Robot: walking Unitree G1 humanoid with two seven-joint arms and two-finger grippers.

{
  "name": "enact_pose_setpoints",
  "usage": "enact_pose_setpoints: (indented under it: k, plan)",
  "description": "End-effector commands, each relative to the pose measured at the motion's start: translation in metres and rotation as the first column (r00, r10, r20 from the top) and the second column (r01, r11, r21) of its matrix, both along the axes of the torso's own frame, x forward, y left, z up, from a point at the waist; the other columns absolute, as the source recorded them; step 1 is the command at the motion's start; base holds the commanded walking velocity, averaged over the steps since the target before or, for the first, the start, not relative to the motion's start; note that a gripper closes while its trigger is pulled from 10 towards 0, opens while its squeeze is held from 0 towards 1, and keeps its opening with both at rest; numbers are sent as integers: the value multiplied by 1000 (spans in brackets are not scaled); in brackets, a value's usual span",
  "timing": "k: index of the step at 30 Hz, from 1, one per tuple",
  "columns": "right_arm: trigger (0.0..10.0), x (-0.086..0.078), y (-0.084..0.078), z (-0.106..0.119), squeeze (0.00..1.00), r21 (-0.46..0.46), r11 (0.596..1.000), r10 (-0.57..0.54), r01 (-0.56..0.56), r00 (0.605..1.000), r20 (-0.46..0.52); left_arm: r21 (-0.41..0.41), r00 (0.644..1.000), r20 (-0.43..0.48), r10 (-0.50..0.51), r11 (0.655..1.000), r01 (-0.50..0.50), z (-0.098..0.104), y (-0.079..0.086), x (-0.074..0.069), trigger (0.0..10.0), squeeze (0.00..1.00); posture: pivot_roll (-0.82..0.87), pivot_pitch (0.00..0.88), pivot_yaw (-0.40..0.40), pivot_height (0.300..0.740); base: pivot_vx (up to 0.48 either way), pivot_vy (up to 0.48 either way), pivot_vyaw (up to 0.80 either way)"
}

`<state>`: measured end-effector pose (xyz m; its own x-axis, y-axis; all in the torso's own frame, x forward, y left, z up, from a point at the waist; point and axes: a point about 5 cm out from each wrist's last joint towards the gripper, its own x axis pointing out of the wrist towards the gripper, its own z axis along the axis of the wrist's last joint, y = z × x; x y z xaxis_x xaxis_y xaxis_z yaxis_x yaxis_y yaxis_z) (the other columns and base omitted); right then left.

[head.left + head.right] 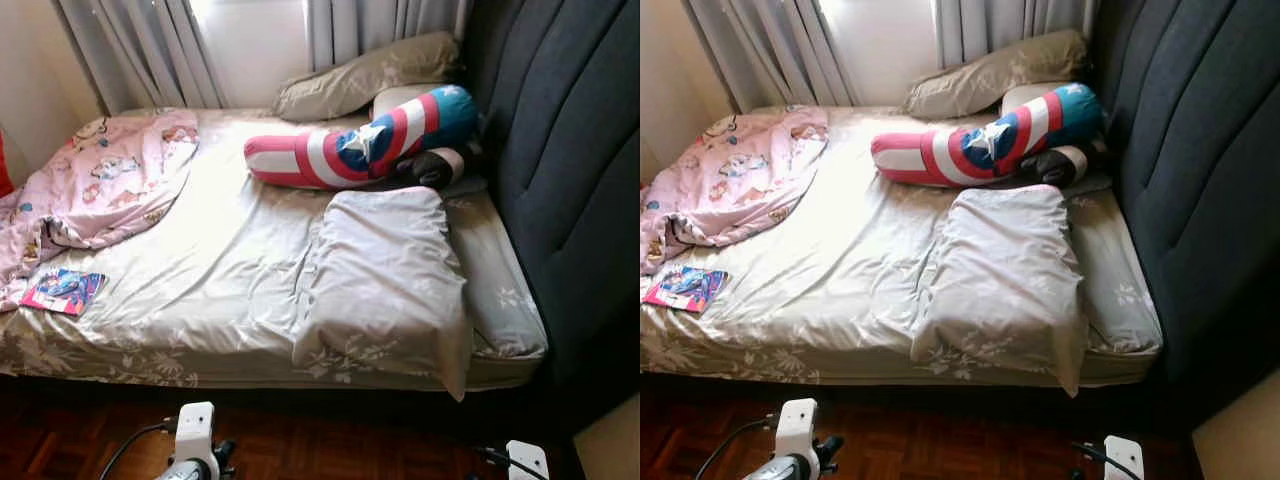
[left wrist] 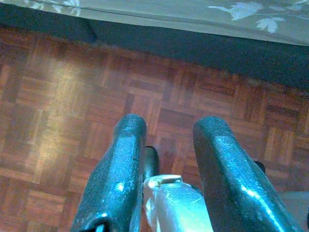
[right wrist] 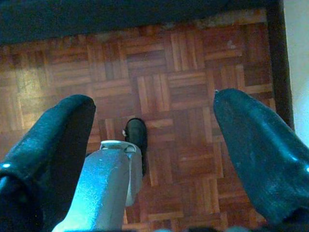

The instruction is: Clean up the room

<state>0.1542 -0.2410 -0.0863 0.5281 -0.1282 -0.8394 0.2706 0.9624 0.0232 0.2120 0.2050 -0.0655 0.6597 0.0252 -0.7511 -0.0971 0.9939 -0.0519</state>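
Observation:
An unmade bed lies before me. A crumpled pink cartoon blanket is heaped on its left side, with a colourful booklet near the left front edge. A pale pillow lies skewed at the front right. Behind it rests a red, white and blue star bolster, and a beige pillow leans by the window. Both arms hang low over the floor. My left gripper is open above the parquet near the bed's edge. My right gripper is open wide with nothing in it.
A dark padded headboard rises along the bed's right side. Grey curtains hang behind the bed. Parquet floor runs in front of the bed, and a pale wall stands to the right of my right arm.

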Motion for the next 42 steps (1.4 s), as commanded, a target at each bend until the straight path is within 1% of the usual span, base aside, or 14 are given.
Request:
enact_pose_setpoints:
  k: [1,13,42]
  plan:
    - [10000,3,1,1,0,6,1000,-3,3,1000,11,5,1000,-4,13,1000,-13,1,5,0,10000,0,-21,0,33,740,0,0,0]
    - [10000,5,-1,2,0,-3,1000,0,0,1000,14,-10,1000,4,28,1000,-28,1,2,2,10000,0,-17,0,25,740,0,0,0]
    - [10000,5,-3,3,0,-11,1000,-28,28,999,29,-22,999,7,31,999,-31,1,1,2,10000,0,-17,0,20,740,312,0,0]
